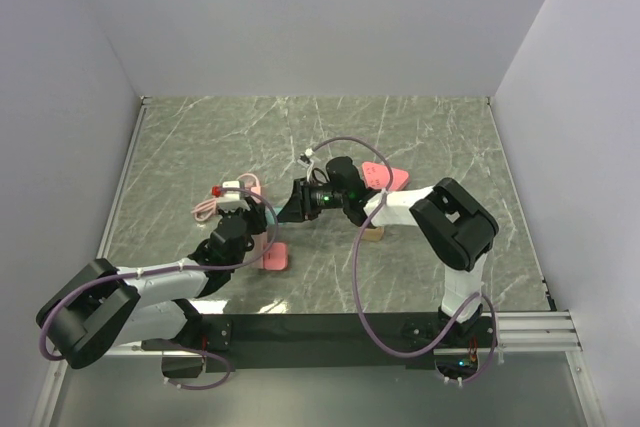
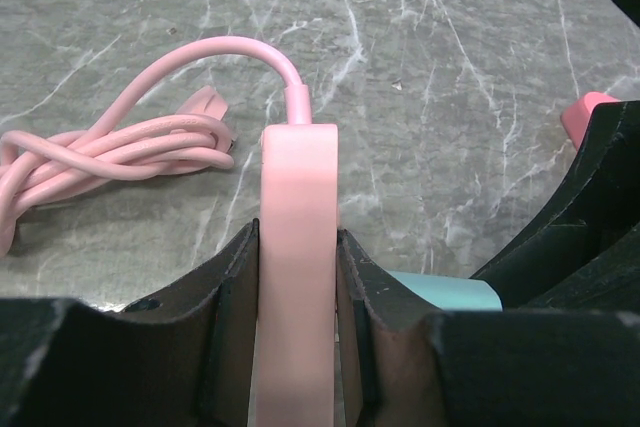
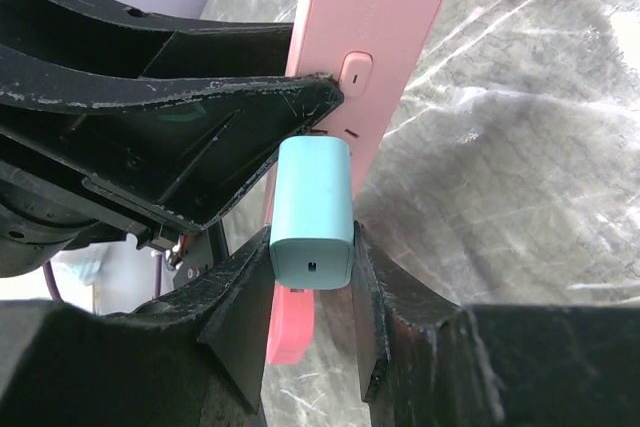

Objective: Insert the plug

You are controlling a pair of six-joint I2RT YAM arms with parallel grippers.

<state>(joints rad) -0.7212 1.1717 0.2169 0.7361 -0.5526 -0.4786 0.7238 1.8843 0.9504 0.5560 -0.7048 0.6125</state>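
Nearest in the right wrist view: right pincer point(image 3: 310, 259) pinching a teal plug point(image 3: 312, 197) by its two flanks, with a small port on the near end facing the camera. Just beyond, the plug's far end up against the face of a pink power strip point(image 3: 372, 37), below the strip's rocker switch point(image 3: 356, 71). Prongs hidden, so cannot tell how deep. Crossing from the left in that view, the other arm's black finger point(image 3: 190, 117), overlapping the strip's edge.

From the left wrist, the same strip edge-on, upright, clamped on its two broad faces by the left pincer point(image 2: 298, 247). Of the plug, only a teal sliver at the lower right behind a finger. Given here and only barely in the right wrist view: a pink cable point(image 2: 110, 142) arching out of the strip's far end and lying bundled on the marbled table point(image 2: 450, 67) to the left.

From above, first a flat pink piece point(image 1: 276, 257) lying on the table near the left forearm. Then both pincers meeting tip to tip over mid-table, strip and plug mostly masked by the black fingers. The cable bundle just left of them. Farthest, a second pink piece point(image 1: 385, 177) behind the right wrist, touching neither pincer.
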